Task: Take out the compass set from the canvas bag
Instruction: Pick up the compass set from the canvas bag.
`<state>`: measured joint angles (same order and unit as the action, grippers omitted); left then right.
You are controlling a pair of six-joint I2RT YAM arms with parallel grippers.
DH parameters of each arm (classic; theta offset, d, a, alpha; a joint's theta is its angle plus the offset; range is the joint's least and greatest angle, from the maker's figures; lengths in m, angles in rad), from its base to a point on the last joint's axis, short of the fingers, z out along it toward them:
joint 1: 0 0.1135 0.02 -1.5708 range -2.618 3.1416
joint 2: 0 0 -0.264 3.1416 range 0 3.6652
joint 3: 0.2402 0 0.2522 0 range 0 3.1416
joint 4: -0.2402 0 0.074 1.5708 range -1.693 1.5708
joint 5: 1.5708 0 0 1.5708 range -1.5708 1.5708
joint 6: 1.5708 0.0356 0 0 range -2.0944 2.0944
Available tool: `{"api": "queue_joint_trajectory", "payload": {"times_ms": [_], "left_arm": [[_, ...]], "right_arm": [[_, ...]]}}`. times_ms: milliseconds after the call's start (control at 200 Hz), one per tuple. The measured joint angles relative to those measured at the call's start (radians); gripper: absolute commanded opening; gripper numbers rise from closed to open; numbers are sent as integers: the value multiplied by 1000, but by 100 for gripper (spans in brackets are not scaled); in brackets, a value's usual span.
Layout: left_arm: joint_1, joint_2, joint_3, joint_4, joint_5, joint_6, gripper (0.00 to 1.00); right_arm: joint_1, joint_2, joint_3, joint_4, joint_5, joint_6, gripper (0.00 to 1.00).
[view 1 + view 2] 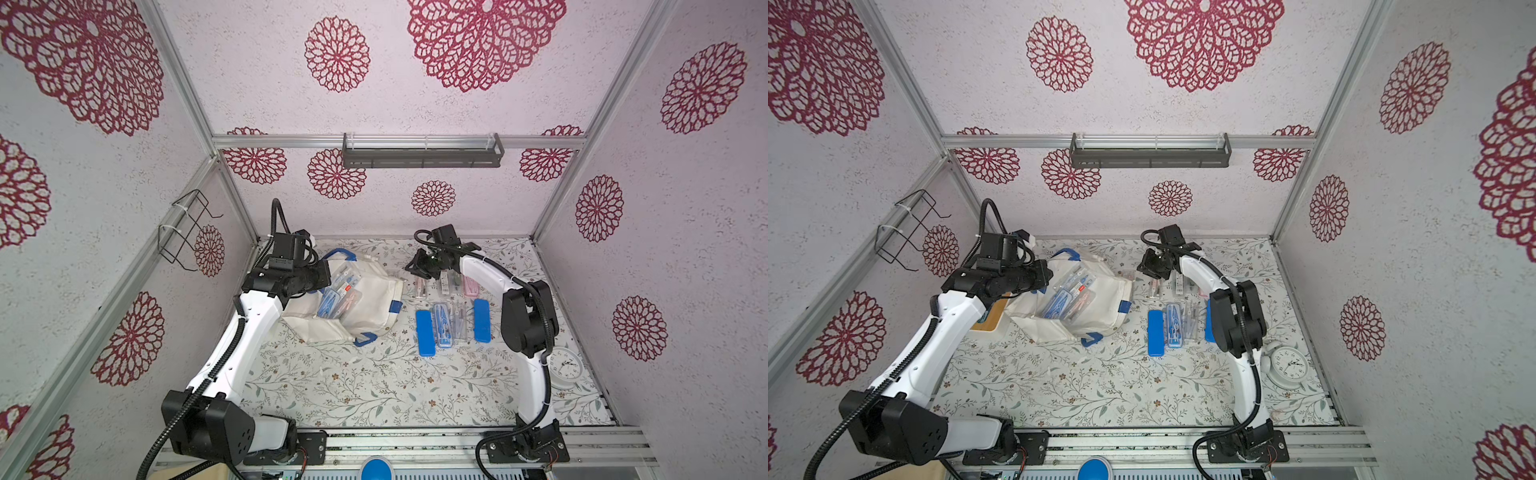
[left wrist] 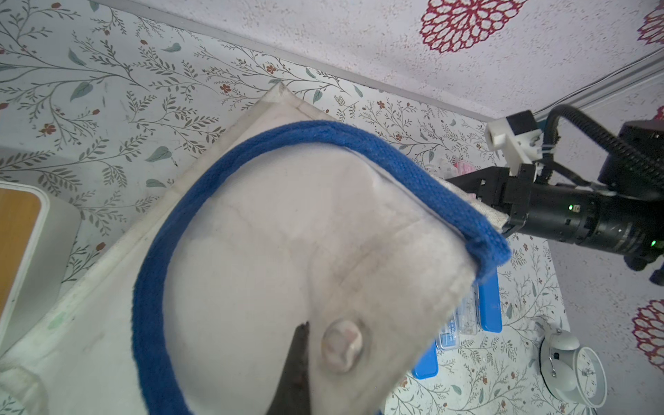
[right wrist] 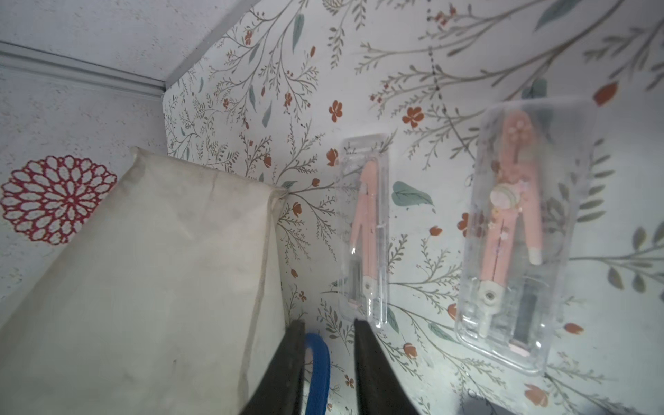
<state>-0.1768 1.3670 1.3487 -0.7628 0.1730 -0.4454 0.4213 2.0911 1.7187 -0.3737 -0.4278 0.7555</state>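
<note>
The off-white canvas bag [image 1: 374,299] [image 1: 1104,299] lies open at the back left of the table. Several clear compass set cases [image 1: 338,297] show in its mouth. My left gripper [image 1: 322,276] is shut on the bag's fabric [image 2: 251,233] beside a blue strap handle [image 2: 323,133]; only one finger [image 2: 301,345] shows. My right gripper [image 3: 328,323] [image 1: 413,268] hovers at the bag's right edge [image 3: 161,269]. Its jaws stand apart, and a blue strap [image 3: 318,366] of the bag shows beyond the fingers. Two pink compass sets [image 3: 364,230] [image 3: 513,230] lie on the table beyond it.
Blue cases [image 1: 424,332] [image 1: 482,320] and a clear case with a blue compass [image 1: 442,324] lie in a row right of the bag. A white alarm clock [image 1: 563,365] stands at the right edge. A wood-topped box [image 1: 992,316] sits under the left arm.
</note>
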Motion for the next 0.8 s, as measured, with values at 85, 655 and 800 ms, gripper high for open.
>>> {"api": "queue_joint_trajectory", "payload": {"times_ms": [85, 655, 800], "left_arm": [[-1, 0, -2, 2, 6, 0, 0], [-41, 9, -7, 11, -9, -27, 0], [-61, 10, -7, 11, -14, -27, 0]], "right_arm": [[11, -135, -165, 95, 15, 63, 37], [457, -500, -352, 315, 122, 166, 20], [475, -423, -415, 300, 164, 234, 24]]}}
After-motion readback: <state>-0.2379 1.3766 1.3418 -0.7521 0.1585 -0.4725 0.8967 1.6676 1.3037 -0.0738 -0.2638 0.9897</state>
